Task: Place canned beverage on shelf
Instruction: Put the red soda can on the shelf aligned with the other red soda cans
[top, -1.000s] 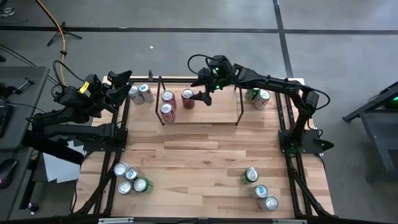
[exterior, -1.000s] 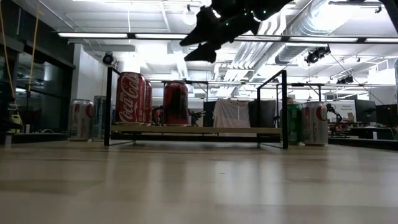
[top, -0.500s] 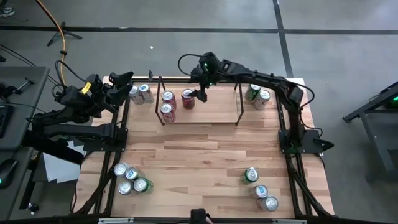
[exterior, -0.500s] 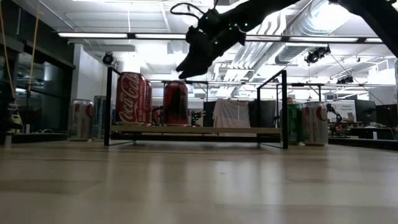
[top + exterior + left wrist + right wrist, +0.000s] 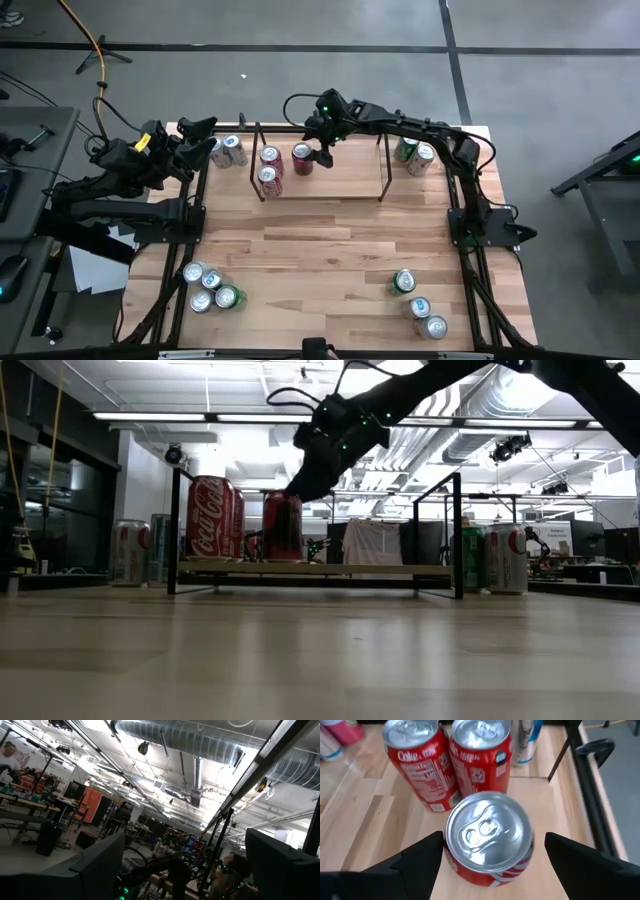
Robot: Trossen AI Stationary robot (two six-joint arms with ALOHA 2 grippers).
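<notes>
My right gripper point(image 5: 487, 857) hangs directly over a red can point(image 5: 489, 837), fingers spread wide either side of its silver lid, not touching it. That can stands upright on the shelf point(image 5: 320, 190); in the high view it sits upper centre, left part of the rack point(image 5: 302, 157), with my right gripper point(image 5: 320, 155) just right of it. In the low view the fingers sit at the can's top point(image 5: 283, 525).

Behind it in the wrist view: two more red cans point(image 5: 420, 762), upright, side by side, touching or nearly so.

Off the shelf, upper right: two cans point(image 5: 413, 155) on the table point(image 5: 330, 260).

My left gripper point(image 5: 195, 135) waits at the table's upper left edge, fingers spread, empty, beside two cans point(image 5: 228, 150).
</notes>
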